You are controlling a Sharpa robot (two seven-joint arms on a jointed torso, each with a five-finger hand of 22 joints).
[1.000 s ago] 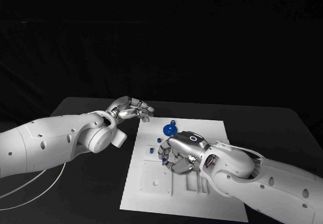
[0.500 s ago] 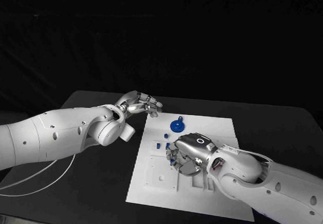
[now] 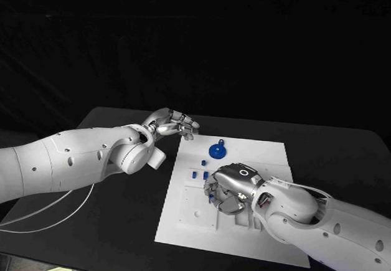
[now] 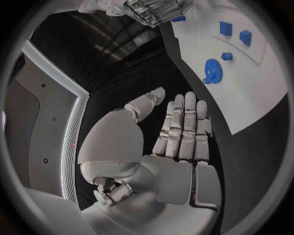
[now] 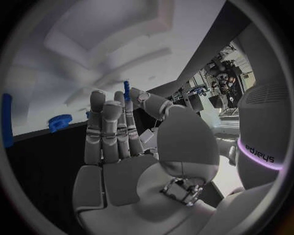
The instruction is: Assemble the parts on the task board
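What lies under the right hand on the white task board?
In the head view the right hand hovers low over the task board. Small blue parts peek out at its fingers. Whatever else lies beneath the palm is covered, and whether it holds one cannot be told.

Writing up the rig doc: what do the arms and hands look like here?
Both arms are smooth white shells with small dark dots. The left hand and right hand are silver metal with segmented fingers. A white ring marks the back of the right hand; a thin white cable trails under the left arm.
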